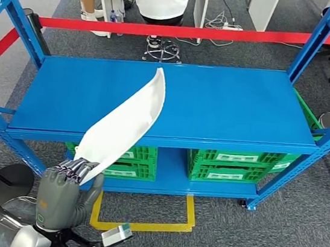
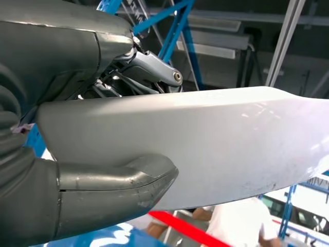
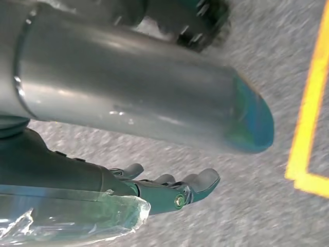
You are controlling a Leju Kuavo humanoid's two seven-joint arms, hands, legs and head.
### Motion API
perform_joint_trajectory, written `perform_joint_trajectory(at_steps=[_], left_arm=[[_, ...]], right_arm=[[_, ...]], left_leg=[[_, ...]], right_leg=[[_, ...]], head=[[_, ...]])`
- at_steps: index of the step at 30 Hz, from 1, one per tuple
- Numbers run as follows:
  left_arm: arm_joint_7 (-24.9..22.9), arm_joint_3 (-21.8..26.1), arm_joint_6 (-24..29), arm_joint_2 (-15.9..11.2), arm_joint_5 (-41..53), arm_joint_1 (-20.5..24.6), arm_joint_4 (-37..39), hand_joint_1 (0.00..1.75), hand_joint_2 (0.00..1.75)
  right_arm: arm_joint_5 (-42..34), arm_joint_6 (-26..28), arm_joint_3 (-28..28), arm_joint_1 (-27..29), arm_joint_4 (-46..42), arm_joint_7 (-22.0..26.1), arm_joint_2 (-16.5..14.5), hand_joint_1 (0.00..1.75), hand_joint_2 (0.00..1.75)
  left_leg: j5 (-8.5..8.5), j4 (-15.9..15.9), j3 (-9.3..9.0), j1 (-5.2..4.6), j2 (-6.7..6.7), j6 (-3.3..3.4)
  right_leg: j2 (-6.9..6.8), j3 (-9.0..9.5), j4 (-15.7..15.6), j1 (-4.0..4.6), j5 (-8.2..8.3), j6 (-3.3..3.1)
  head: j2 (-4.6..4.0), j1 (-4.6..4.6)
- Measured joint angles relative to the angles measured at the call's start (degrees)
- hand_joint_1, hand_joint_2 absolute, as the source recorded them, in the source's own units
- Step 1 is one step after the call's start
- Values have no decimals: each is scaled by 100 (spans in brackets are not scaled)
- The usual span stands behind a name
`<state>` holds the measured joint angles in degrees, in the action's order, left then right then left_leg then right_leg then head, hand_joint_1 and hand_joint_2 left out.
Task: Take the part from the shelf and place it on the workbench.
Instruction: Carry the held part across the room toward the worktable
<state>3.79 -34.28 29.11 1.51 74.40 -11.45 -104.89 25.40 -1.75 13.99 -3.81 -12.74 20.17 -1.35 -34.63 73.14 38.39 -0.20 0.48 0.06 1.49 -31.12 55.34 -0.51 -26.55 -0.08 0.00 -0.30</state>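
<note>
The left hand (image 1: pixel 63 188) grips one long white curved part (image 1: pixel 124 121) by its lower end, thumb (image 2: pixel 116 190) under, fingers (image 2: pixel 155 69) over; the part slants up above the blue shelf (image 1: pixel 230 108). Stacked green crates (image 1: pixel 229 162) sit on the lower level. The right hand (image 3: pixel 170 188) hangs over grey carpet, fingers apart, holding nothing
</note>
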Motion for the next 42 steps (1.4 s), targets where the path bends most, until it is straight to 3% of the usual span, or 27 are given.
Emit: perform_joint_trajectory(at_steps=[1,3,5,6,8,9,11,13,14,15,16,17,18,20,21,22,23,24,26,28,29,30,31,32,34,36,42], left_arm=[[11,1,7,2,-1,6,12,175,175],[28,-1,19,12,-2,26,28,175,175],[39,-4,27,29,-3,50,35,175,175],[43,-6,31,37,-6,63,40,175,175],[57,-8,37,54,-18,82,52,175,175],[66,-8,37,66,-28,92,61,175,175],[83,-5,33,102,-54,105,78,175,175],[105,4,27,132,-82,109,97,175,175],[117,8,28,137,-98,110,108,175,175],[128,10,33,138,-116,111,122,175,175],[138,11,40,139,-141,111,137,175,175],[148,13,48,140,-163,113,152,175,175],[161,15,54,142,-189,116,166,175,175],[192,20,69,157,-230,127,183,175,175],[210,22,78,165,-247,142,190,175,175],[227,23,87,176,-263,161,196,175,175],[244,24,93,182,-288,183,205,175,175],[261,23,94,189,-321,204,216,175,175],[299,26,92,197,-390,229,241,175,175],[325,29,90,197,-424,242,267,175,175],[331,29,90,197,-430,247,279,175,175],[334,29,90,196,-430,253,290,175,175],[337,30,90,197,-430,262,300,175,175],[338,31,90,198,-430,270,308,175,175],[338,32,90,204,-430,288,317,175,175],[339,32,90,209,-430,298,319,175,175],[341,33,91,217,-430,308,320,175,175]], right_arm=[[1,-7,10,17,2,13,38,0,0],[3,-6,21,25,4,23,75,0,0],[5,3,24,19,4,30,85,0,0],[4,7,30,20,5,37,89,0,0],[-1,13,56,47,18,53,106,0,0],[-15,26,77,61,28,49,112,0,0],[-47,90,127,71,48,-4,106,0,0],[-61,120,167,52,50,-17,90,0,0],[-62,93,181,49,50,25,87,0,0],[-66,59,196,56,50,77,90,0,0],[-72,28,218,73,51,130,97,0,0],[-80,8,243,93,51,174,109,0,0],[-93,-1,271,107,51,208,125,0,0],[-123,-11,327,97,51,261,160,0,0],[-143,-15,352,91,51,284,172,0,0],[-160,-19,377,94,51,304,181,0,0],[-180,-21,406,112,54,322,183,0,0],[-204,-24,438,140,56,346,185,0,0],[-244,-26,499,187,62,388,187,0,0],[-270,-28,545,200,63,419,187,0,0],[-279,-28,566,201,63,427,187,0,0],[-283,-28,584,206,63,432,187,0,0],[-285,-28,599,216,63,433,187,0,0],[-286,-28,611,228,63,434,187,0,0],[-287,-29,627,244,63,434,185,0,0],[-287,-29,631,247,63,434,182,0,0],[-287,-29,632,247,63,436,179,0,0]], left_leg=[[129,-68,-133,0,-12,17],[409,-715,-646,0,-168,78],[428,-1449,-1123,6,-391,128],[381,-1641,-1227,2,-445,138],[397,-1737,-1207,-4,-358,162],[450,-1747,-1151,-2,-288,194],[587,-1775,-1008,5,-135,267],[713,-1771,-848,-24,21,300],[776,-1768,-764,-33,104,300],[841,-1765,-677,-38,186,296],[903,-1760,-589,-40,260,287],[963,-1754,-502,-40,325,274],[1022,-1738,-429,-44,381,255],[1117,-1689,-325,-60,490,203],[1165,-1668,-305,-65,549,179],[1207,-1656,-291,-62,610,155],[1248,-1651,-283,-55,662,128],[1227,-1632,-266,-39,638,93],[852,-1348,-170,-7,372,15],[244,-667,-10,16,78,-26],[67,-317,46,18,28,-26],[15,-78,47,16,4,-14],[87,-28,-36,13,-11,9],[228,-173,-204,8,-37,43],[449,-864,-725,-5,-206,136],[476,-1345,-1063,-14,-382,197],[395,-1627,-1218,-13,-458,206]], right_leg=[[44,-95,20,3,59,10],[156,-272,74,3,161,47],[276,-398,131,8,255,102],[331,-448,146,4,310,135],[427,-534,142,-17,418,205],[389,-594,169,-21,386,231],[162,-763,486,-19,0,267],[-56,-949,1190,-15,-565,308],[-94,-995,1541,-20,-698,330],[-114,-978,1773,-24,-683,350],[-132,-876,1830,-26,-548,364],[-164,-675,1687,-29,-368,374],[-254,-364,1341,-29,-256,378],[-467,368,378,-9,-349,355],[-530,599,23,9,-448,329],[-523,696,-163,27,-510,295],[-475,659,-192,35,-499,245],[-427,599,-175,34,-450,202],[-338,462,-171,21,-320,99],[-225,309,-156,26,-166,37],[-156,222,-139,35,-91,25],[-81,125,-114,48,-18,20],[-5,10,-83,61,48,21],[68,-102,-48,73,108,25],[205,-286,15,83,216,38],[276,-367,45,79,275,48],[333,-427,66,97,327,71]], head=[[0,1],[0,1],[0,2],[0,2],[0,-1],[0,1],[0,31],[0,61],[0,62],[0,61],[0,63],[0,63],[0,64],[0,70],[0,71],[0,72],[-1,71],[-1,67],[-1,55],[0,43],[0,39],[0,40],[0,38],[0,40],[0,39],[0,41],[0,45]])
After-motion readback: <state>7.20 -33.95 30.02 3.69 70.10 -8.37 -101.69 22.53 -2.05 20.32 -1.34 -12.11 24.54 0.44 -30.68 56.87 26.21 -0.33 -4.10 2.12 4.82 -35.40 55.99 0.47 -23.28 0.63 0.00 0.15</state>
